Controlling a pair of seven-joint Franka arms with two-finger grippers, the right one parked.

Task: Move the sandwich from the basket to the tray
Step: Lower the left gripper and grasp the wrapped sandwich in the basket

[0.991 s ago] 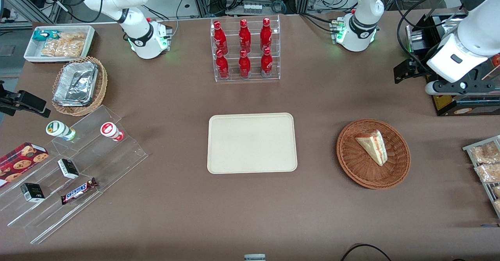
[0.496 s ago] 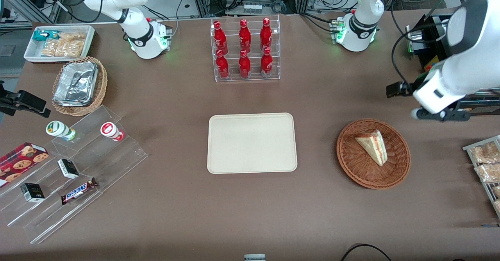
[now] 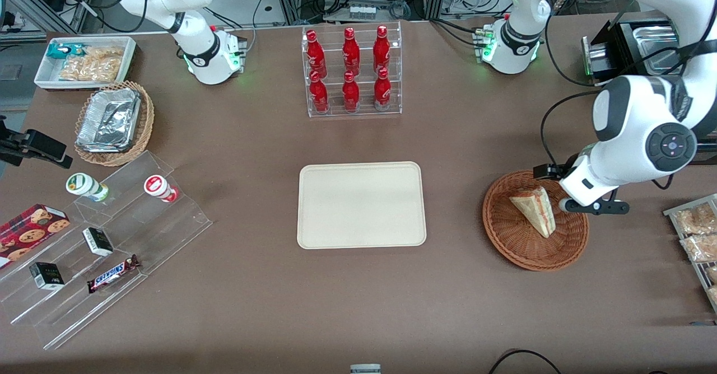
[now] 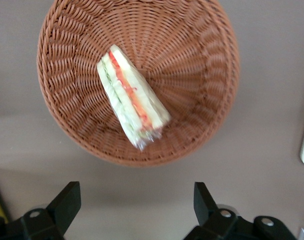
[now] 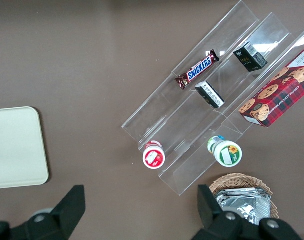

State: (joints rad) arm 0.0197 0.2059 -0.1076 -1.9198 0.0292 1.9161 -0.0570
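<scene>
Resting in the basket (image 3: 535,221) at the right of the front view, the sandwich (image 3: 535,210) lies with its cut edge showing red and pink layers. At the basket's edge toward the working arm's end of the counter (image 3: 252,307) hangs the claw (image 3: 588,205), above the rim; from this view I cannot tell how its fingers stand. The tray (image 3: 361,205) sits at mid-frame, well apart from the basket and bare. Farther from the camera than the tray, at the upper middle of the frame, stands a clear rack (image 3: 352,71) with 6 red bottles in 2 rows. At the left of the frame are a tan wicker basket of foil trays (image 3: 113,122), a white bin of snacks (image 3: 85,61) in the upper left, and clear stepped shelves (image 3: 106,245) carrying 2 small cups, small boxes and a Snickers bar (image 3: 113,274).

Turning to the left wrist view, the sandwich (image 4: 132,103) lies slanted in the basket (image 4: 191,80), its green and red filling facing the camera. The claw (image 4: 137,210) is spread wide, its 2 dark fingers (image 4: 66,202) apart and holding nothing, over bare counter just beside the basket's rim.

The right wrist view shows a corner of the tray (image 5: 14,147), the stepped shelves (image 5: 211,105) and the Snickers bar (image 5: 197,69).
</scene>
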